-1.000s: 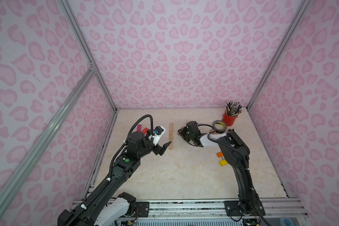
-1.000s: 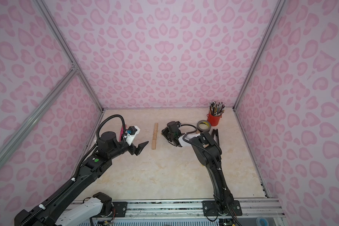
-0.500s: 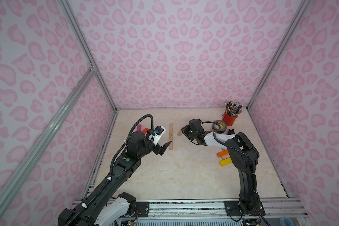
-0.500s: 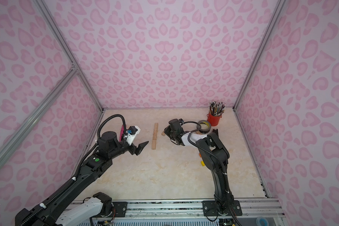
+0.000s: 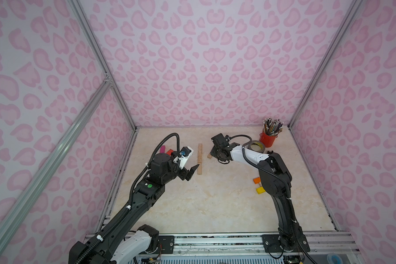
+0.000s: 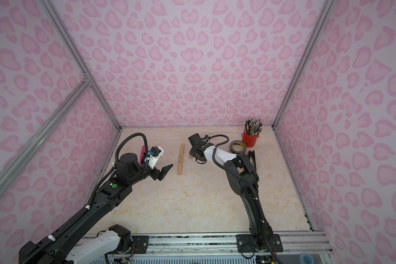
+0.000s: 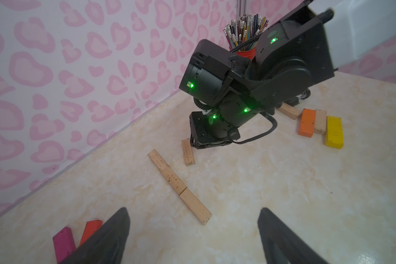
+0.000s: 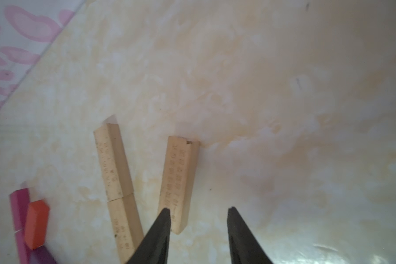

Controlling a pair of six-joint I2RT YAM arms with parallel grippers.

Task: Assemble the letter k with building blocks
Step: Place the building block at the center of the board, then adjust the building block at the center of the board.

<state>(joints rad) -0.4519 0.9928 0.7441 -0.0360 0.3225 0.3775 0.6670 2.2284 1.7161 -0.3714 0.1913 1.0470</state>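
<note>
Released by the right tool [image 8: 199, 208], jaws now parted, a wood block [image 8: 178, 178] lies at three o'clock of the three-block stem [image 5: 200, 160]; left tool [image 7: 193, 209] gapes empty. Diagonals look unfinished.

The left arm [image 5: 144, 196] and right arm [image 5: 282, 205] are black with white covers, ribbed cables, green lights.
</note>
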